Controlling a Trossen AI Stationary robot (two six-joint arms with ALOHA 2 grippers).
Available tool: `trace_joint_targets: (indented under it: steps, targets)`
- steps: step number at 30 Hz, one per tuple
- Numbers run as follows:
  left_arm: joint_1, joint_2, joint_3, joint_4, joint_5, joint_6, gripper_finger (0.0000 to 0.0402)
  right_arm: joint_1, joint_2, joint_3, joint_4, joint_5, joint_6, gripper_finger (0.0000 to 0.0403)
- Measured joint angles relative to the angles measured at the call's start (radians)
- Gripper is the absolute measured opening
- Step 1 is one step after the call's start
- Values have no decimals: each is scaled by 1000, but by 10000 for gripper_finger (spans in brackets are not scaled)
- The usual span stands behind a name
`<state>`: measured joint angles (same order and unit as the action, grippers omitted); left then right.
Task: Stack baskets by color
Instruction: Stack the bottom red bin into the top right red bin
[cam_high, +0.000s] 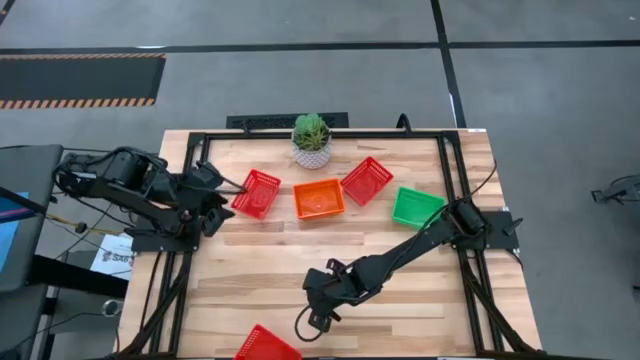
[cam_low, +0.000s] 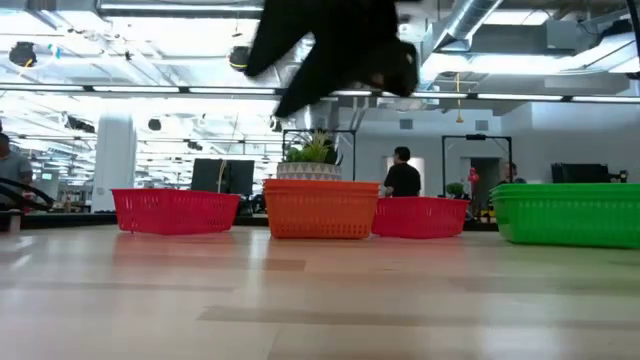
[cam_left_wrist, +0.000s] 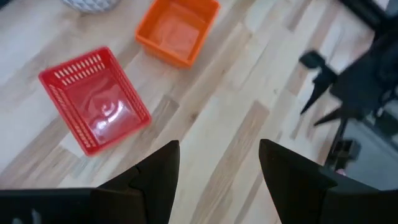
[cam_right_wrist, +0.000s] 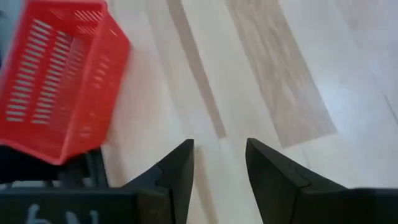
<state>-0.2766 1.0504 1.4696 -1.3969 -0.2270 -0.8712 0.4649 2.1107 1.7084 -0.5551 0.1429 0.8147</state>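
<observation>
The right gripper (cam_high: 318, 322), jaws apart and empty, hovered near the red basket (cam_high: 266, 345) at the table's (cam_high: 400, 310) 6 o'clock edge; a misjudged approach risked pushing it off.

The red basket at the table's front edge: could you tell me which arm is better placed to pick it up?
Probably the right: its gripper, open and empty, hovers beside that red basket; the left gripper sits far off by another red basket.
</observation>
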Motion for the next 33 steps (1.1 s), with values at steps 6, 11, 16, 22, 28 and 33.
trace_joint_targets:
  steps: [6,11,16,22,28,33]
  targets:
    - [-94,3,-51,-20,19,-55,208,14,-14,2,16,-2,0,161]
    - [-231,13,-136,70,75,-138,208,27,-14,2,21,-7,22,161]
    - [-457,56,-224,278,140,-220,207,40,-14,2,16,-10,27,159]
    - [-709,215,-249,506,145,-312,175,46,-14,2,14,-11,51,157]
    - [-829,415,-250,555,128,-381,120,46,-14,2,12,-11,79,156]
    - [-879,565,-251,621,137,-398,58,46,-14,2,11,-18,109,150]
